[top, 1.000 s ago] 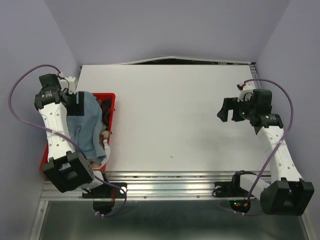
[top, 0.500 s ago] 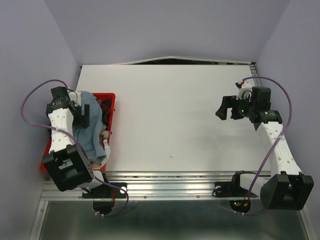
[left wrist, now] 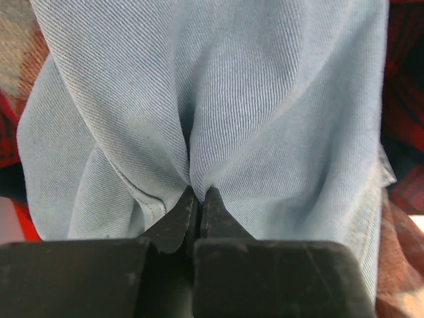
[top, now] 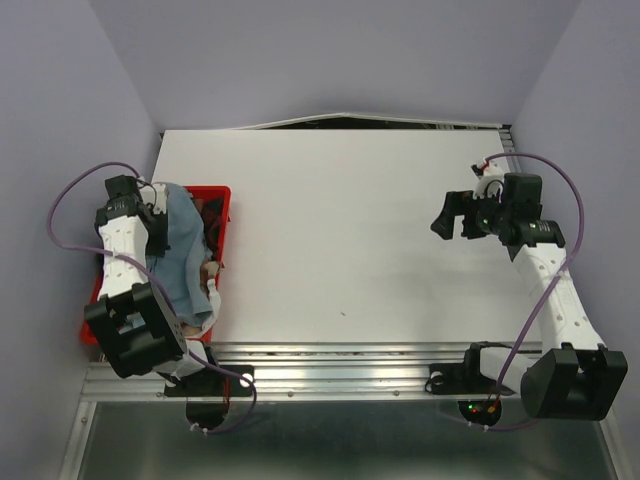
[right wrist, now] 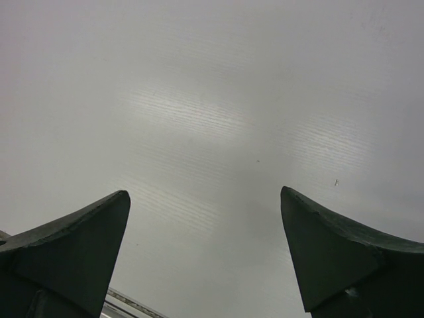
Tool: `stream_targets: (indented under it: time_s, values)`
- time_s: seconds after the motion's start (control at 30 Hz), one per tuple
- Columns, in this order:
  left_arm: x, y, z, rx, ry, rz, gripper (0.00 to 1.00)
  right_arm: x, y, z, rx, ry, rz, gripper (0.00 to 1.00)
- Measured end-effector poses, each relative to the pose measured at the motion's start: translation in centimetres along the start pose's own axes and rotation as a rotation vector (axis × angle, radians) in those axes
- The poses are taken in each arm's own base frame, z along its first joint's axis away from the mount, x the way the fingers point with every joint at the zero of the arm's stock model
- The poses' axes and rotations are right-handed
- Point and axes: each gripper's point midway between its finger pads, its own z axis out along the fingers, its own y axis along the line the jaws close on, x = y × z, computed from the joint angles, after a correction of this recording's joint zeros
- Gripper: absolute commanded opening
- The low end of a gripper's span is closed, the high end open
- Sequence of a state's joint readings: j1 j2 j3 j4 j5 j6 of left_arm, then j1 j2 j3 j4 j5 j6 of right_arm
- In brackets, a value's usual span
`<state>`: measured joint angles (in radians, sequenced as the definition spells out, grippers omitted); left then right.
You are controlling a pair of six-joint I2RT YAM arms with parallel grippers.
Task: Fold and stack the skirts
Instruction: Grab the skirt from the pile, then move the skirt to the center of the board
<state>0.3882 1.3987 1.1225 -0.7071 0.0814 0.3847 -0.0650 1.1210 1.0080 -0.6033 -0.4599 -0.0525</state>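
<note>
White table (top: 350,250) boxed in by pale lavender walls (top: 330,55), a metal rail (top: 350,355) along the near edge, and from above most of that surface lies bare. Far left, there's the red tray (top: 222,195) at the table's edge, heaped with cloth: the light blue skirt (top: 185,255) draped on top, the red and navy plaid skirt (top: 208,218) peeking out along the tray's right side, a scrap of the brick-red and cream check skirt (top: 210,270) lower down. The left gripper (top: 160,225) is right down on the blue cloth inside the tray. Over on the right, the right gripper (top: 455,215) hangs above bare table, well apart from the tray, purple cable (top: 560,180) looping off its arm. Now the left wrist camera: blue twill fills the frame, and the jaws are pinched tight on a ridge of it, fabric bunching into folds that fan out from the tips; dark plaid shows at the right edge, check cloth at the corners. Right wrist camera: nothing but matte white table under it, faint streaks of light across the surface, and the two dark fingers (right wrist: 86,225) spread wide, holding nothing.
</note>
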Motion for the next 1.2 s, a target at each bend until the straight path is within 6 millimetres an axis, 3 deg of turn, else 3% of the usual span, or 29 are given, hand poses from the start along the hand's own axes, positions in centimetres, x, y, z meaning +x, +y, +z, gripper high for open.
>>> stream_targets:
  time_s: [0.1,0.2,0.37,0.47,0.5,0.53,0.6,0.63,0.77,0.87,0.97,1.03,1.1,1.2]
  values:
    - [-1.0,-0.5,-1.3,0.041,-0.014,0.001,0.0,-0.4,0.1,-0.1,0.0,-0.009,0.0,1.0]
    - [-4.8,-0.5,-5.2,0.071,-0.105,0.009,0.0,-1.0,0.2,-0.3,0.0,-0.022,0.006,1.0]
    - [-15.7,-1.2,-17.6,0.076,-0.496,0.096,0.0,-2.4,0.4,-0.2,-0.015,-0.035,0.042,1.0]
    - [-20.0,-4.7,-25.2,0.131,-0.718,0.196,0.0,-3.1,0.0,0.0,-0.019,-0.035,0.079,1.0]
    - [-20.4,-5.2,-26.3,0.141,-0.752,0.21,0.0,-3.4,-0.3,0.0,-0.017,-0.039,0.094,1.0]
    - [-21.2,-7.6,-28.4,0.191,-0.815,0.26,0.0,-3.6,-0.6,0.0,-0.013,-0.042,0.105,1.0]
    - [-21.5,-10.4,-30.1,0.256,-0.866,0.312,0.0,-4.0,-1.3,-0.4,-0.008,-0.05,0.139,1.0]
    - [-21.4,-12.9,-30.9,0.32,-0.889,0.357,0.0,-4.2,-1.5,-0.5,-0.007,-0.054,0.15,1.0]
    - [-20.7,-19.6,-30.9,0.511,-0.897,0.477,0.0,-5.7,-2.9,-1.3,-0.009,-0.089,0.209,1.0]
    - [-19.0,-24.6,-29.0,0.636,-0.849,0.574,0.0,-6.6,-4.1,-2.0,-0.018,-0.116,0.256,1.0]
    - [-14.9,-31.2,-25.2,0.766,-0.717,0.72,0.0,-6.6,-5.0,-2.3,-0.027,-0.12,0.293,1.0]
    - [-11.0,-35.6,-21.9,0.838,-0.607,0.824,0.0,-6.4,-5.1,-2.1,-0.04,-0.112,0.302,1.0]
    - [-7.4,-38.6,-18.4,0.887,-0.498,0.899,0.0,-6.2,-5.0,-1.9,-0.049,-0.102,0.306,1.0]
    - [-2.7,-41.7,-13.5,0.936,-0.337,0.971,0.0,-5.7,-4.8,-1.9,-0.054,-0.082,0.308,1.0]
